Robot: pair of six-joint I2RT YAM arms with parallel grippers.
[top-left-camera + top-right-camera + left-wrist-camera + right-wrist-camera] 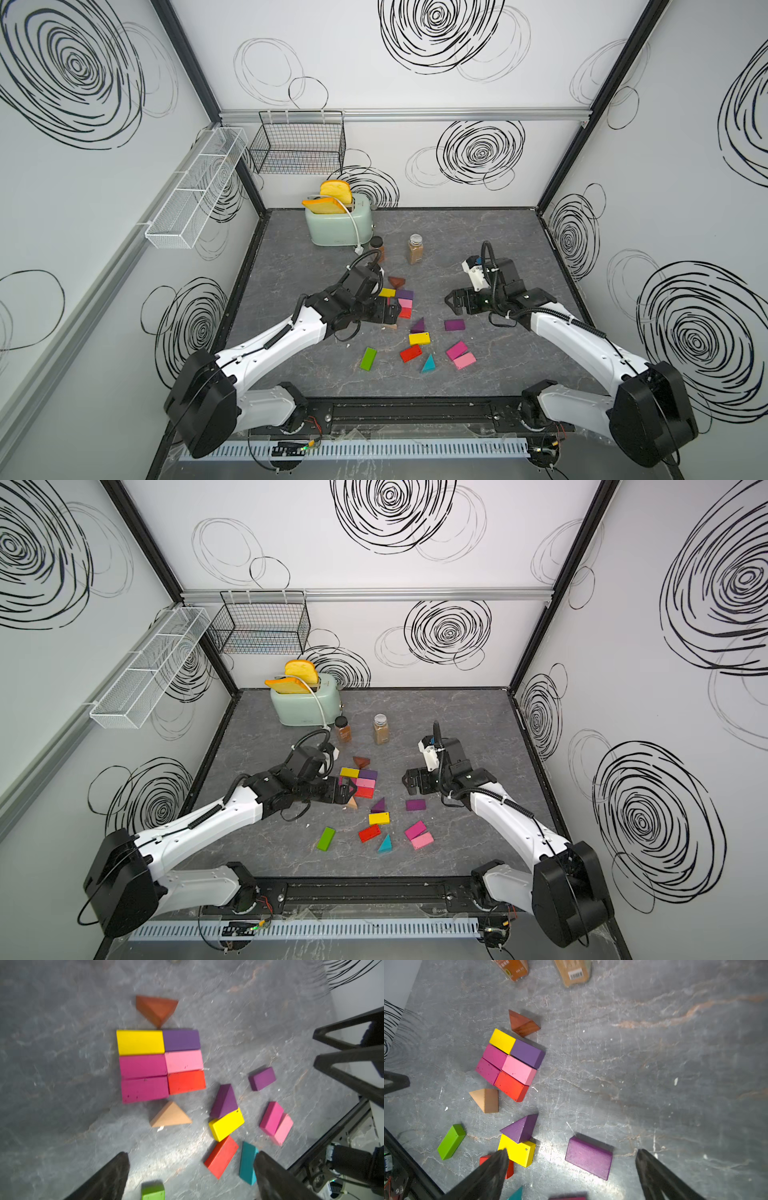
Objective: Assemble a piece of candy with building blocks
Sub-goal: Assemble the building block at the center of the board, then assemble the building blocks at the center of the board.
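While both arms hung low over the worktop, six bricks lay flush in a two-by-three slab near its middle: yellow and purple at the back, magenta and pink next, magenta and red nearest; a brown wedge touched the far edge with one tip; a tan wedge sat just beside the near edge; the left fingers hung spread wide and empty over that tan wedge; the right fingers were parted too, gripping nothing, near a loose purple brick; closer to the arm bases lay the strays: a purple wedge touching a yellow brick, a red brick, a teal wedge, a green brick, and a magenta brick against a pink brick; two jars and a toaster stood behind.
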